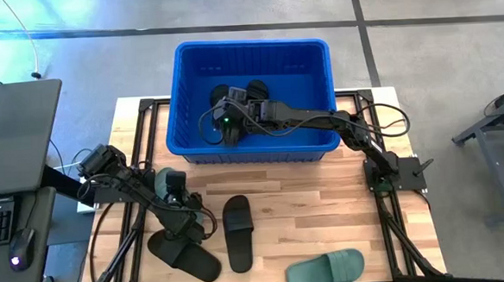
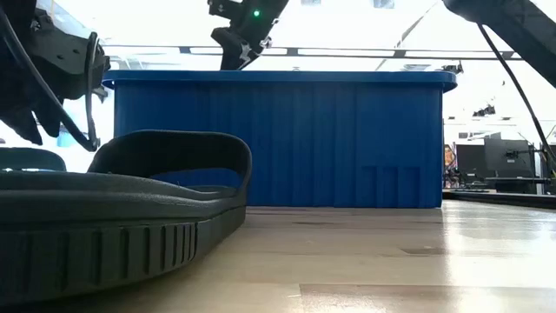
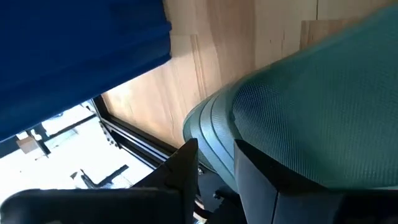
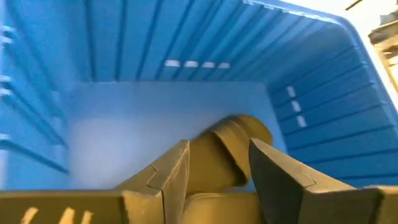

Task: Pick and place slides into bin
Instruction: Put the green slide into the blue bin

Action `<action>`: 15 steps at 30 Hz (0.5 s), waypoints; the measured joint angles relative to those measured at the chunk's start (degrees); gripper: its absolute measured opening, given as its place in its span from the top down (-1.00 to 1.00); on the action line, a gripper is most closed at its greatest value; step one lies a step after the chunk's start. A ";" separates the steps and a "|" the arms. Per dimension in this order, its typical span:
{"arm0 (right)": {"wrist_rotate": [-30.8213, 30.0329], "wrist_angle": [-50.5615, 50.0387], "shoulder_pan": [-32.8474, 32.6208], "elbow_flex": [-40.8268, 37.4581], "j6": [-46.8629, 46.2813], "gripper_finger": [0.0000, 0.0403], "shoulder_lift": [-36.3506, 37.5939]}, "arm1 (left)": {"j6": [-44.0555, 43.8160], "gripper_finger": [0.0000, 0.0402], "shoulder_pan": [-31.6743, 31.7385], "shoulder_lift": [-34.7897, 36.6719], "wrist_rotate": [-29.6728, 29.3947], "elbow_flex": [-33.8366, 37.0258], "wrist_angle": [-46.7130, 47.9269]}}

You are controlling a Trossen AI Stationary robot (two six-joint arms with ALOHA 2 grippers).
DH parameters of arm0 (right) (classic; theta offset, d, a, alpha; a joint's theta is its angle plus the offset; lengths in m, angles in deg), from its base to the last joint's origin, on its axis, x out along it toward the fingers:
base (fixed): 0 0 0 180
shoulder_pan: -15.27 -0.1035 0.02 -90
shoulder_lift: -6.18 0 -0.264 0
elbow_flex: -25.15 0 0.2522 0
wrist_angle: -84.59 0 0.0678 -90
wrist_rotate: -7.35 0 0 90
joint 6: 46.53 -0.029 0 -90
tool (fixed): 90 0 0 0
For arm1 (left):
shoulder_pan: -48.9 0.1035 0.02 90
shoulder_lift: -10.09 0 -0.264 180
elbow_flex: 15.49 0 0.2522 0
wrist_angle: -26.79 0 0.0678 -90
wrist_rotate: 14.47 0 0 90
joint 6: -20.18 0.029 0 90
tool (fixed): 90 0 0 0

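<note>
The blue bin (image 1: 257, 149) stands at the table's far middle. My right gripper (image 1: 231, 125) reaches into it from the right, near its rim (image 2: 234, 54), shut on a slide (image 4: 233, 146). Black slides (image 1: 255, 91) lie on the bin's floor. My left gripper (image 1: 173, 190) is over the table's near left, part open at a sage green slide (image 3: 311, 106), mostly hidden under it in the high view (image 1: 162, 182). Two black slides (image 1: 238, 232) (image 1: 185, 257) and a green slide (image 1: 325, 268) lie flat on the table. My left gripper has its two fingers apart at the green slide's ribbed sole edge (image 3: 214, 140). The slide's textured surface fills the view beyond the fingers. Whether any part rests on the table I cannot tell. My right gripper has the slide's rounded end (image 4: 245, 134) between its two fingers (image 4: 273, 168), which point down into the bin from above. The slide sits above the bin's floor (image 4: 124, 137). Which part the pads are on is hidden by the fingers.
A dark slide (image 2: 130, 209) lies close in the low view's foreground, in front of the bin's wall (image 2: 347, 139). A desk with a keyboard and mouse (image 1: 16, 257) stands left of the table. Bare wood (image 1: 325, 206) lies between the bin and the near slides.
</note>
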 joint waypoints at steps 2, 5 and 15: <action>1.94 0.00 0.00 0.00 -0.29 0.22 0.00 | 0.81 0.55 0.00 0.00 0.01 0.00 1.07; 3.88 0.02 0.00 0.00 0.07 0.21 0.00 | -1.65 0.55 0.02 0.00 -0.84 0.00 2.73; 5.00 0.02 0.02 0.00 0.07 0.17 0.00 | -5.79 0.55 0.00 0.02 -2.29 0.00 -1.28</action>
